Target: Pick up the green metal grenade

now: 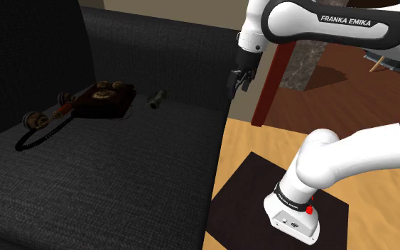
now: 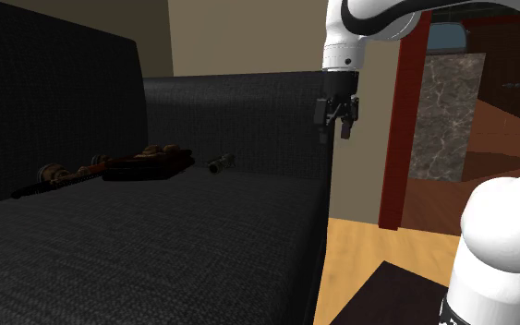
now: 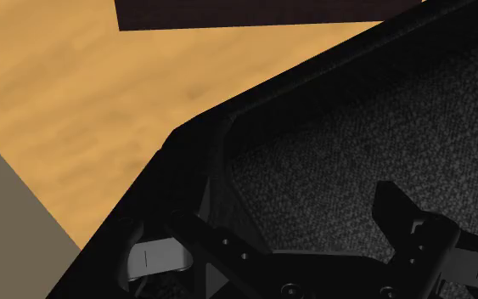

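With fingers spread and empty, presumably ready to straddle its target, the pincer (image 1: 239, 79) hangs over the sofa's (image 1: 120, 185) arm, well apart from the olive grenade (image 1: 156, 98) lying at its nine o'clock beside the rotary telephone (image 1: 106, 99).

The grenade (image 1: 156, 99) lies on the sofa (image 1: 120, 185) seat near the far armrest, just beside the telephone (image 1: 104, 99), on the shoulder view's right of it. The hand (image 1: 238, 87) hangs over the sofa's end, well apart from the grenade, and the stand (image 1: 241, 199) sits on the floor (image 1: 242, 142) alongside
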You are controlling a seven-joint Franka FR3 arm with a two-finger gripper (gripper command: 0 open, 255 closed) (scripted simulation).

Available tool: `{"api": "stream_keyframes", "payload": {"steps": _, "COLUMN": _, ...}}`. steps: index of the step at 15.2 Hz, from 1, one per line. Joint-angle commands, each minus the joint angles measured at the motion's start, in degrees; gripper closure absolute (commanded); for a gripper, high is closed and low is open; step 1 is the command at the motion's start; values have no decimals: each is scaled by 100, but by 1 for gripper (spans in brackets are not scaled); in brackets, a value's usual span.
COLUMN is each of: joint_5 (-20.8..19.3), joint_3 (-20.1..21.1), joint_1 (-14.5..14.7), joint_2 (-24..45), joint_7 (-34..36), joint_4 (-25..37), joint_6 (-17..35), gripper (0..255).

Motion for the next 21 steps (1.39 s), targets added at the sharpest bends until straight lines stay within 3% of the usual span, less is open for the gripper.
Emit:
{"api": "stream_keyframes", "payload": {"steps": 1, "joint_5": 0, "joint_3": 0, "joint_1": 0, "joint_2": 0, "joint_7": 0, "joint_4": 0, "joint_6": 0, "gripper": 0}}
{"api": "stream_keyframes", "payload": {"steps": 11, "joint_5": 725, "joint_3": 1255, "joint_1": -446, "joint_2": 1595, "joint_7": 3090, "joint_4": 860, "joint_6": 966, "gripper": 0}}
{"api": "stream_keyframes", "payload": {"steps": 16, "joint_5": 679, "joint_3": 1752, "joint_1": -731, "joint_2": 2619, "joint_7": 4613, "joint_4": 1646, "joint_6": 1343, "gripper": 0}}
{"api": "stream_keyframes", "payload": {"steps": 21, "joint_5": 346, "joint_3": 2087, "joint_1": -931, "joint_2": 3729, "joint_7": 6144, "joint_4": 2627, "joint_6": 1567, "gripper": 0}}
